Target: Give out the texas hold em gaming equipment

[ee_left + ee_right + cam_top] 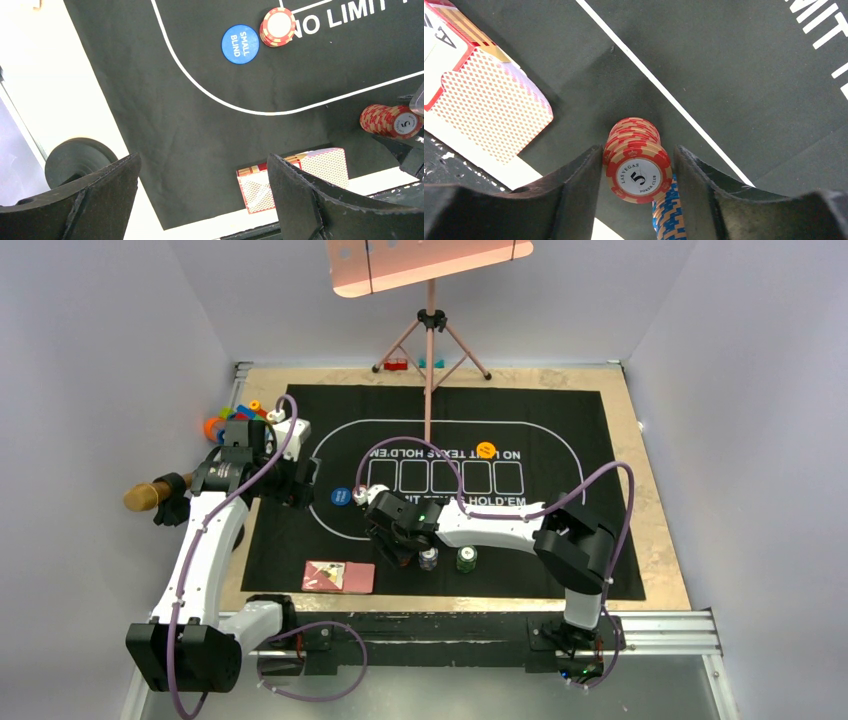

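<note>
My right gripper (397, 548) (638, 165) has its jaws close against both sides of a tall red poker chip stack (638, 160) standing on the black mat (560, 550). A blue-striped stack (667, 216) shows just beneath it. Grey (428, 559) and green (467, 559) chip stacks stand beside the gripper. Pink-backed cards (338, 576) (330, 167) (494, 105) lie at the mat's near edge. The blue small-blind button (341, 496) (240, 44) sits beside a short red stack (359, 497) (277, 26). The orange button (485, 450) lies farther back. My left gripper (300, 490) (202, 165) is open and empty above the mat's left part.
Colourful toy blocks (235, 418) lie at the far left corner. A tripod (430, 330) stands at the back centre. A brown cylinder (150, 495) lies off the table's left edge. The red stack also shows in the left wrist view (385, 120).
</note>
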Tool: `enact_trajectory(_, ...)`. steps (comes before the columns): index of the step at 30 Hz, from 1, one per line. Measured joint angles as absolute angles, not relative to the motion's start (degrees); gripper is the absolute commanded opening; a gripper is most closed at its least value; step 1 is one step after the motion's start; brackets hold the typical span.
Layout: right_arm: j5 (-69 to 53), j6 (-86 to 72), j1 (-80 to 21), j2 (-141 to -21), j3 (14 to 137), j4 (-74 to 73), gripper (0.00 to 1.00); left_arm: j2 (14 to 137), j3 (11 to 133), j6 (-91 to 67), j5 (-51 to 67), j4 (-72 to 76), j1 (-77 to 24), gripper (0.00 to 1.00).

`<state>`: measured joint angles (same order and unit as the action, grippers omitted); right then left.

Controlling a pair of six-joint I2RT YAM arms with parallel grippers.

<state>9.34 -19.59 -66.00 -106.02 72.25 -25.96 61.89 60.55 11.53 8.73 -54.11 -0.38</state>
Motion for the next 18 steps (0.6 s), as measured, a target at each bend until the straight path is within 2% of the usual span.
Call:
enact_trajectory(7,9.4,-19.6,-66.0,-106.0,72.3,-26.0,0.31,61.9,60.6,11.5,8.7,-54.1,-0.4,1.00)
enact_trajectory(18,9.4,-19.6,-66.0,-104.7,72.3,-27.0,0.27,61.9,60.6,11.5,8.7,-54.1,-0.4,1.00)
